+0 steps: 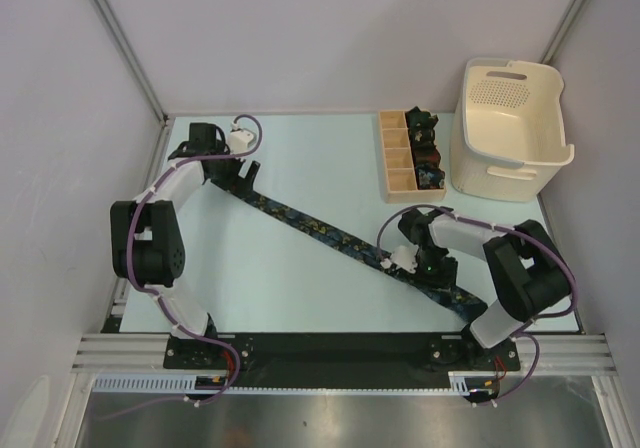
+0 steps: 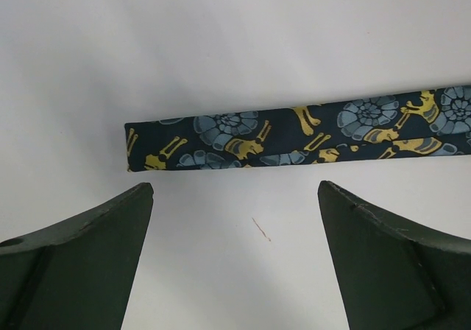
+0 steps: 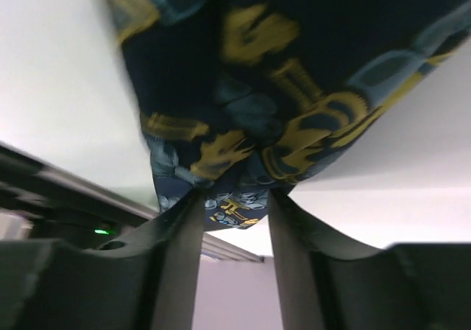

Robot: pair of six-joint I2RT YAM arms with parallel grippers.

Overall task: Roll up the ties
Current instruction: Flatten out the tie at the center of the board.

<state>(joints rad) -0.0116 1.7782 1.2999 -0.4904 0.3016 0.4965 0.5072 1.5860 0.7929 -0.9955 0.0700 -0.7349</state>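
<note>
Diagonally, the long navy fabric necktie (image 1: 320, 226) with its blue-and-yellow snail print lay flat on the pale matte tabletop (image 1: 300, 298). Its narrow squared end sat just beyond the left claw (image 2: 235, 190), whose dark fingers stood wide apart, holding nothing. The right claw (image 3: 234, 197) had the broad end's cloth pinched between nearly closed fingers. White panel walls (image 1: 350, 38) enclosed the table.

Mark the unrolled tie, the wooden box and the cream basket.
unrolled tie (image 1: 320, 228), top external view, middle of the strip
wooden box (image 1: 398, 158), top external view, empty left compartment
cream basket (image 1: 490, 180), top external view, near wall
</note>
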